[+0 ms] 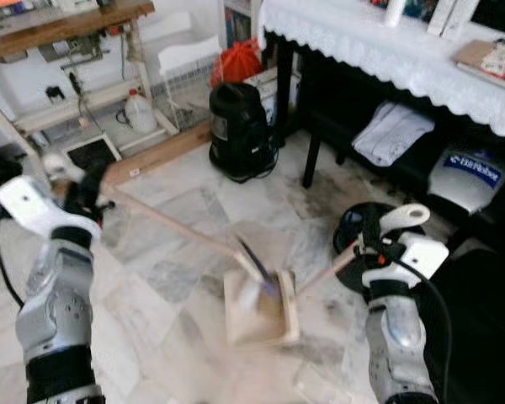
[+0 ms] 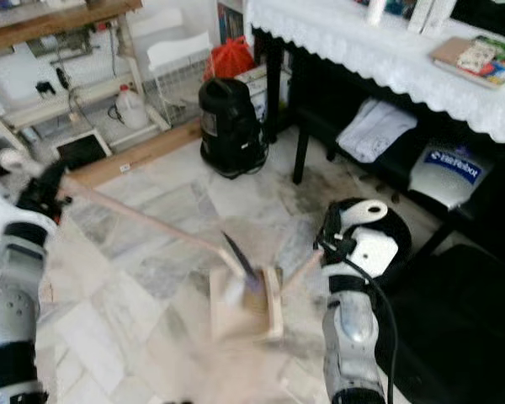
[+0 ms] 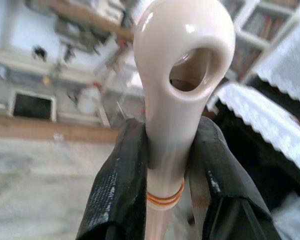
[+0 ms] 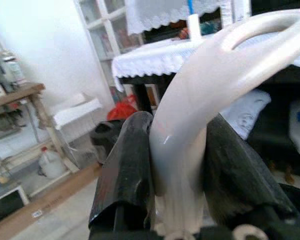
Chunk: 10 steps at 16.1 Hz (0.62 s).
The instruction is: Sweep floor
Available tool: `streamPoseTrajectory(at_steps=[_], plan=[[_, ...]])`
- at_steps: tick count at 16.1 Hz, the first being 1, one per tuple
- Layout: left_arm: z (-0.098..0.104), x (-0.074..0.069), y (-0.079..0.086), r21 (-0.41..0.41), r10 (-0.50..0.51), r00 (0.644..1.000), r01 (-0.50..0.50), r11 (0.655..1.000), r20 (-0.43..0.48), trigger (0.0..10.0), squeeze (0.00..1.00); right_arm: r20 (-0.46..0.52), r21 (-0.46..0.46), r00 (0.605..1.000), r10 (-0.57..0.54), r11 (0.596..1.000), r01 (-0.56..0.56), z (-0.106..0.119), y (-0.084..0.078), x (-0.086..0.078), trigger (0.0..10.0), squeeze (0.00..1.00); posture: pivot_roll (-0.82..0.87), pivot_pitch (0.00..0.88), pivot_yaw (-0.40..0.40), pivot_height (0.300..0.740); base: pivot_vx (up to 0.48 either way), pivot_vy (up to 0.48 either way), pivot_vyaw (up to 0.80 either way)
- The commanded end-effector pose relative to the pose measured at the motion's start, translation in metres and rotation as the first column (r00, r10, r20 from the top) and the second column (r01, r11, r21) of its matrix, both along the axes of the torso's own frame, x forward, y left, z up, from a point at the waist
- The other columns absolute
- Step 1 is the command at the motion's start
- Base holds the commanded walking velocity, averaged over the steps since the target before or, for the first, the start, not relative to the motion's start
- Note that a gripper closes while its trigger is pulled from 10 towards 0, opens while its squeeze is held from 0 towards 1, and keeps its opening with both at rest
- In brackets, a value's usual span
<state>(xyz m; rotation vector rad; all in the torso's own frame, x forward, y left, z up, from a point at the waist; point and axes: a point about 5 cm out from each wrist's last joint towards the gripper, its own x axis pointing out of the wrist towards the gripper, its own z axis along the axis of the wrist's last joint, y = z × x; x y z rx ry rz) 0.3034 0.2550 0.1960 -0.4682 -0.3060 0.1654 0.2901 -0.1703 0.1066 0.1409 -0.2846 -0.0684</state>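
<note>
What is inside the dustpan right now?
The broom head rests in the dustpan, its dark bristles on the pan floor. Whether any dirt lies under them is hidden by the bristles and motion blur.

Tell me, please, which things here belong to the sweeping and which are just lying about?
In use: broom held by the left gripper; dustpan held by the right gripper.

Lying about: black vacuum cleaner, red bag, white jug, folded cloth.
</note>
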Motion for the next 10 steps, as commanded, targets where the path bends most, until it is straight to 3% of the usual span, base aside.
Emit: streamPoseTrajectory(at_steps=[1, 5, 9, 10], plan=[[0.021, -0.005, 0.012, 0.029, 0.093, 0.991, -0.096, 0.995, 0.093, 10.0, 0.0, 0.043, 0.021, 0.999, 0.026, 0.999, -0.027, 0.012, 0.006, -0.001, 10.0, 0.0, -0.02, 0.062, 0.059, 0.74, 0.0, 0.0, 0.0], [0.042, -0.009, 0.018, 0.074, 0.216, 0.961, -0.231, 0.97, 0.172, 10.0, 0.0, 0.059, 0.052, 0.996, 0.062, 0.997, -0.065, 0.025, 0.012, -0.005, 10.0, 0.0, -0.02, 0.058, 0.054, 0.74, 0.0, 0.0, 0.0], [0.048, -0.014, 0.032, 0.073, 0.308, 0.931, -0.327, 0.942, 0.197, 10.0, 0.0, 0.077, 0.072, 0.992, 0.102, 0.992, -0.107, 0.04, 0.02, -0.007, 10.0, 0.0, -0.02, 0.048, 0.052, 0.74, 0.0, 0.0, 0.0], [0.045, -0.015, 0.033, 0.108, 0.31, 0.932, -0.333, 0.937, 0.189, 10.0, 0.0, 0.084, 0.078, 0.989, 0.121, 0.989, -0.128, 0.045, 0.023, -0.007, 10.0, 0.0, -0.02, 0.048, 0.052, 0.74, 0.0, 0.0, 0.0]])
